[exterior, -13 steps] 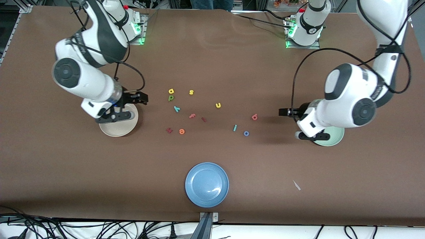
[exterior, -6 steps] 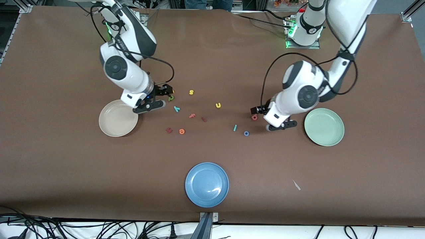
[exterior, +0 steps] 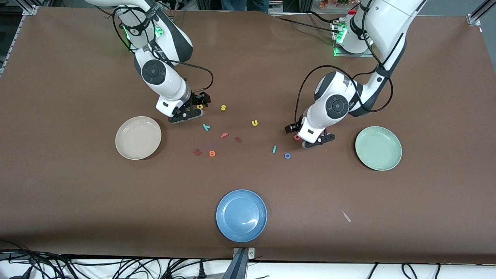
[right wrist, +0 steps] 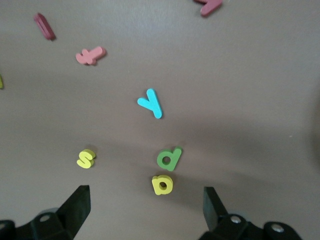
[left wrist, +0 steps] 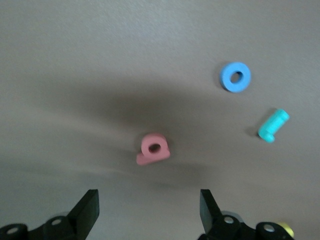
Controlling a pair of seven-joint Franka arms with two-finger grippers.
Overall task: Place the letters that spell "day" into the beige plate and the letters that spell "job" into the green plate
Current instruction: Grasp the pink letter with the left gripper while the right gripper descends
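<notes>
**Both grippers low over the scattered foam letters**

The foam pieces read as single letters. Landmark: the round blue plate (exterior: 241, 215). Farther from the camera than it lie the yellow "a" (right wrist: 162, 184), green "d" (right wrist: 169, 158) and teal "y" (right wrist: 151, 103), under the right gripper (exterior: 192, 109), fingers spread and empty. Toward the left arm's end, the left gripper (exterior: 309, 136), fingers apart, hangs over the salmon-pink "b" (left wrist: 154, 149), near the blue ring "o" (left wrist: 236, 76) and teal "j" (left wrist: 273, 125). The beige plate (exterior: 138, 137) and green plate (exterior: 378, 148) hold nothing.
</notes>
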